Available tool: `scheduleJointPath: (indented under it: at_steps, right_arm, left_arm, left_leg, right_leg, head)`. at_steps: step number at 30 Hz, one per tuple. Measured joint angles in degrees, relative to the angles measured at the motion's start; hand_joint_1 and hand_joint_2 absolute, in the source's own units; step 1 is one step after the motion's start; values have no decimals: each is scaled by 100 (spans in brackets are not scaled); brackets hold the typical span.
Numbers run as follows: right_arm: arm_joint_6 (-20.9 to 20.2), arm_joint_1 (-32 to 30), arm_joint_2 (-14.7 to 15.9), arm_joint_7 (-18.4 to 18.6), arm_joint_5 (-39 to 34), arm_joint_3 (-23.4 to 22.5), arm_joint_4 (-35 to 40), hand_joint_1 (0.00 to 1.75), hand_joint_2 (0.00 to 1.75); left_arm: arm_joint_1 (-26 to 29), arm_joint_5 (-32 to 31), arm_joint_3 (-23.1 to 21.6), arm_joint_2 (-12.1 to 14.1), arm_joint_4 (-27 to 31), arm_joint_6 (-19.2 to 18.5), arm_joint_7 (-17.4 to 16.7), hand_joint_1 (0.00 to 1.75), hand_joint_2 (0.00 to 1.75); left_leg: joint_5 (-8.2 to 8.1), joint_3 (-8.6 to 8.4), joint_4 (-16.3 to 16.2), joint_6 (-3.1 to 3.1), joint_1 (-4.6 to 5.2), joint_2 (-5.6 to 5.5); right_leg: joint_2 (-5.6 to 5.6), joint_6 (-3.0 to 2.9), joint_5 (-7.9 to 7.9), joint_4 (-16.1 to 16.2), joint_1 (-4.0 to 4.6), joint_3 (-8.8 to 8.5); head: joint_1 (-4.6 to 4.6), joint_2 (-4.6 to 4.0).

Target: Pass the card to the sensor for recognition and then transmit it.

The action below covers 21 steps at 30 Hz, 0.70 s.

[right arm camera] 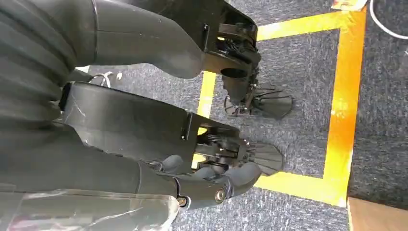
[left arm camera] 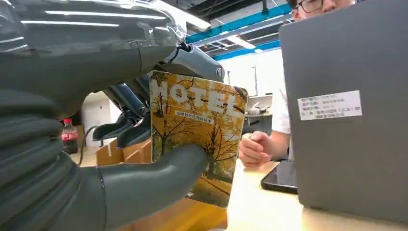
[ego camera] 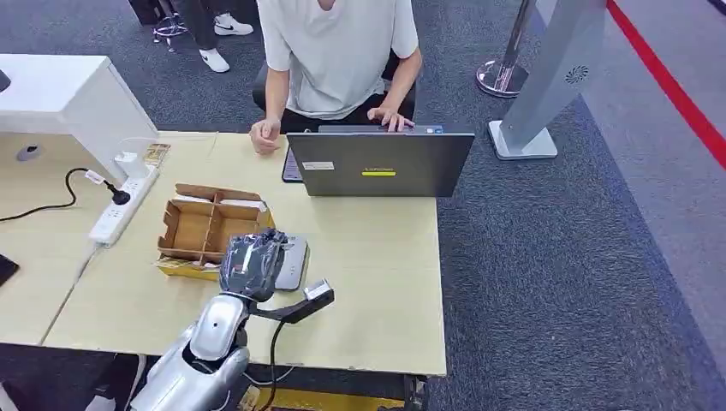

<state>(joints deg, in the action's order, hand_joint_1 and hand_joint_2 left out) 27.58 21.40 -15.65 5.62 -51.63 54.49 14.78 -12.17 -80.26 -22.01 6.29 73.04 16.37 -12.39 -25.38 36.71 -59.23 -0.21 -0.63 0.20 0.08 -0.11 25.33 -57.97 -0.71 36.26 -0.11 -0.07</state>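
My left hand (ego camera: 252, 264) hovers over the near part of the wooden table (ego camera: 377, 282), just above a flat grey sensor (ego camera: 294, 261) that it partly covers. In the left wrist view the thumb (left arm camera: 159, 180) and dark fingers (left arm camera: 125, 130) pinch a yellow card (left arm camera: 197, 134) printed "HOTEL" with autumn trees, held upright. In the head view the hand hides the card. My right hand (right arm camera: 207, 185) hangs beside my body over the carpet, with nothing in it and its fingers loosely bent.
An open cardboard box (ego camera: 208, 227) with compartments lies left of the sensor. A person (ego camera: 338, 60) sits across the table behind a grey laptop (ego camera: 381, 163), a phone (left arm camera: 281, 178) beside it. A white power strip (ego camera: 120, 210) lies at the left.
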Motion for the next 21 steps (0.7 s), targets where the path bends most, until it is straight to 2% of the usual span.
scheduleJointPath:
  at_steps: [2, 5, 13, 21]
  right_arm:
    - [-7, 2, 0, 48, 41, 0, 7, 0, 175]
    - [2, 3, 0, 103, 81, 0, 17, 0, 175]
    - [66, 3, 0, 103, 96, 0, 20, 0, 175]
    - [-9, 2, 0, 114, 133, 0, 20, 0, 175]
  left_arm:
    - [-192, -17, 0, -124, -272, 11, -2, 175, 175]
    - [-542, -85, 0, -505, -1066, 68, -9, 175, 175]
    - [-543, -92, 0, -629, -1280, 44, -9, 175, 175]
    - [-566, 2, 0, -682, -1536, -534, -346, 175, 175]
  left_leg:
    - [0, 0, 0, 0, 0, -2]
    - [-1, 0, 0, 1, 0, -1]
    - [-1, 0, 0, 1, 0, -1]
    - [-1, 0, 0, 1, 0, -2]
  right_leg:
    - [-2, 0, 0, 0, 0, -2]
    - [-1, 0, 1, 0, 0, -2]
    - [-1, 1, 2, 0, 0, -2]
    - [-2, 1, 2, 0, 0, -3]
  head:
    - [-2, 0]
    - [-2, 0]
    - [0, 0]
    - [0, 0]
